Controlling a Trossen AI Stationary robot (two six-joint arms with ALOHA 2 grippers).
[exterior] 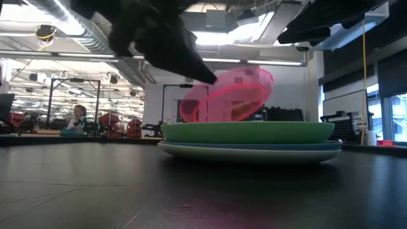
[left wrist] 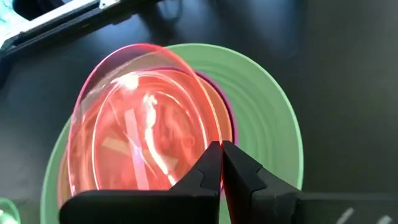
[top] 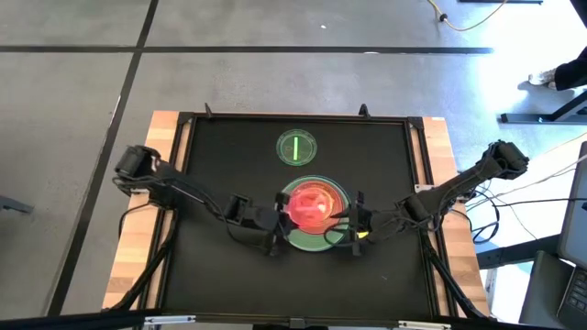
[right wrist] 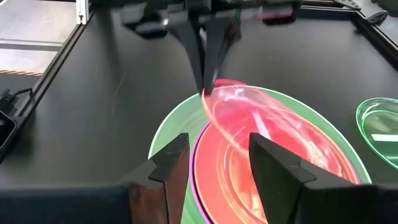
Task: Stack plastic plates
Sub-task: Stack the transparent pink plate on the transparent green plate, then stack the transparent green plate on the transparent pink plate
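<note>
left gripper (left wrist: 221, 163) fingers pinching rim of translucent red dish (left wrist: 143, 118), held tilted above the stack | right gripper (right wrist: 214, 165) fingers spread, hovering just beside stack | stack: green plate (top: 336, 240) over pale plate (exterior: 254, 152), mid desk (top: 220, 174) | translucent green dish (top: 296, 147) apart, beyond the stack

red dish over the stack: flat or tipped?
Tipped. The red dish slants above the green plate, one edge raised, pinched at its rim by the left pincer.
</note>
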